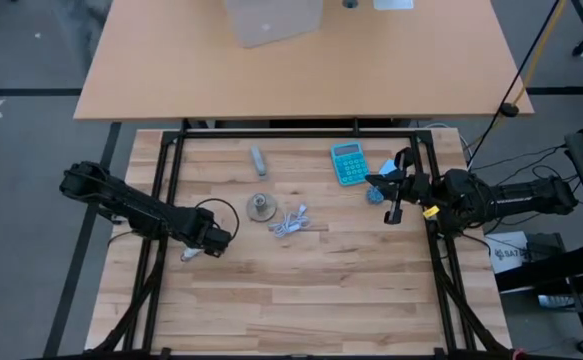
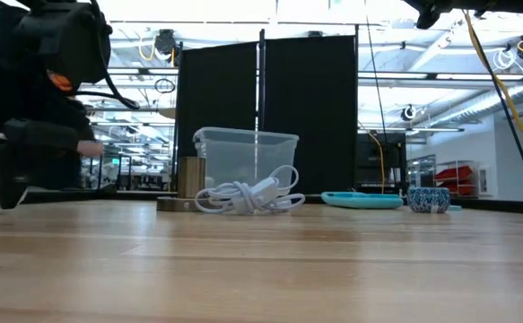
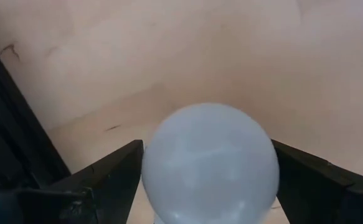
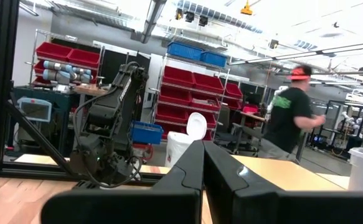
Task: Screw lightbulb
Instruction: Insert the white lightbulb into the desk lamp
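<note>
High view: left tool [image 1: 193, 250] low on the wooden bench [image 1: 311, 290], near the round grey metal socket base [image 1: 261, 207]; right tool [image 1: 395, 192] parked, shut.

Left wrist view: small white frosted lightbulb [image 3: 209, 163] sits between wide-apart fingers [image 3: 109, 177], ungripped. Step: pickup; next needs closing, then carry to socket. Only this view shows the bulb clearly.

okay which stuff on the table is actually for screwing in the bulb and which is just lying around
For the job:
- lightbulb, between the left claw's fingers
- round grey socket base
- white coiled cable beside the base

Lying about:
- teal calculator
- small grey block
- clear plastic tub
</note>
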{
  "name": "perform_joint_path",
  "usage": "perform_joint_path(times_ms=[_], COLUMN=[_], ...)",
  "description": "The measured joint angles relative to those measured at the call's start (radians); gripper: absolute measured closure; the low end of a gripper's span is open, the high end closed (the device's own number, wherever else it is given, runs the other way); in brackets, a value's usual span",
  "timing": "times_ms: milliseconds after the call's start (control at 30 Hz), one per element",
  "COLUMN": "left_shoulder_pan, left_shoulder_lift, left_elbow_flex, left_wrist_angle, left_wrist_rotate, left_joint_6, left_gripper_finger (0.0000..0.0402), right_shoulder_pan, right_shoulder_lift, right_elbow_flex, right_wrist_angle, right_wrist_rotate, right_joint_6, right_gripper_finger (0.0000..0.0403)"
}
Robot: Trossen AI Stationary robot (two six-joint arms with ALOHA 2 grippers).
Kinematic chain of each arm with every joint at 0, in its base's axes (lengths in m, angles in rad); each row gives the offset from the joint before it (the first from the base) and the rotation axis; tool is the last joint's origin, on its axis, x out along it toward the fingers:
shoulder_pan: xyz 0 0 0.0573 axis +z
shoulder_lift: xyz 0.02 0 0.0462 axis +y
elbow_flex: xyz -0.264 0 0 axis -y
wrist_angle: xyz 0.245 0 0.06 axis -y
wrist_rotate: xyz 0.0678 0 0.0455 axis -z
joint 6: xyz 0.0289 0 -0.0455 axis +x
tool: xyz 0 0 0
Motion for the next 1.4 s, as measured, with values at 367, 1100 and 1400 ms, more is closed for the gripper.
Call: perform_joint_path(times_ms=[367,1100,1400], left_shoulder_pan=[-0.031,-0.039,-0.038], left_shoulder_lift=[0.0,0.0,0.0], left_elbow_flex=[0.0,0.007,0.056], left_wrist_angle=[-0.001,0.029,0.031], left_wrist_rotate=[0.04,0.019,-0.075], left_joint_6=[0.02,0.026,0.054], left_gripper_finger=[0.0074,0.0129,0.0129], right_shoulder_pan=[0.0,0.0,0.0], right_shoulder_lift=[0.0,0.0,0.0], right_elbow_flex=[0.0,0.0,0.0], right_wrist_angle=[0.0,-0.003,0.0], right_wrist_rotate=[0.0,-0.001,-0.001], right_joint_6=[0.0,0.001,0.001], right_gripper_finger=[0.0403,0.0403,0.0403])
